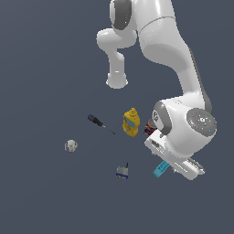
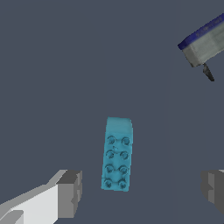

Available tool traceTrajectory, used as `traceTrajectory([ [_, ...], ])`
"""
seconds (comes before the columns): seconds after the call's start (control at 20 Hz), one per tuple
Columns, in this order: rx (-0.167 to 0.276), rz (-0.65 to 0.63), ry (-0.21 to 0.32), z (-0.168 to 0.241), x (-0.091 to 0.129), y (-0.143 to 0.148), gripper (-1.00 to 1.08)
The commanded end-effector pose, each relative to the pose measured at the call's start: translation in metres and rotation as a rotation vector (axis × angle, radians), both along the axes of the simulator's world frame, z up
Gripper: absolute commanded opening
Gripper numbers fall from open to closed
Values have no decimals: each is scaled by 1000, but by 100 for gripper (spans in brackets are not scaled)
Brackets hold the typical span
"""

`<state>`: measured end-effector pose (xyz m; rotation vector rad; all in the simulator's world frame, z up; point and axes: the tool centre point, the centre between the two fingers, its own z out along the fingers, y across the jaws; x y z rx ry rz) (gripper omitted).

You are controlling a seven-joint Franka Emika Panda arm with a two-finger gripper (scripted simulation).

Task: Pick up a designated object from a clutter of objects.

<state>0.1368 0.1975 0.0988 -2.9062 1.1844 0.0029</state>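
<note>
The cyan studded brick (image 2: 117, 154) lies flat on the dark floor. In the wrist view it sits between my two grey fingertips (image 2: 70, 192), nearer to this one than to the other. My gripper (image 2: 142, 190) is open and empty above it. In the exterior view the brick (image 1: 161, 168) shows partly under my hand, at the exterior view's lower right; the fingers are hidden there. The rest of the clutter is a yellow mustard bottle (image 1: 131, 122), a black screwdriver (image 1: 99, 123), a white ball (image 1: 71, 146) and a grey-blue item with a black stick (image 1: 122, 171).
The red-blue can (image 1: 149, 128) is mostly hidden behind my wrist, next to the bottle. The grey-blue item (image 2: 205, 43) shows at the edge of the wrist view, apart from the brick. The arm's base (image 1: 117, 81) stands at the back.
</note>
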Motion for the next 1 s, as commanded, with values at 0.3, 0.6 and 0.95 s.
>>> traceTrajectory([
  [0.3,-3,-74,0,-24,3,15,100],
  [0.6,-4,-78,1,-26,3,16,100],
  [0.95,-4,-80,0,-52,2,17,100],
])
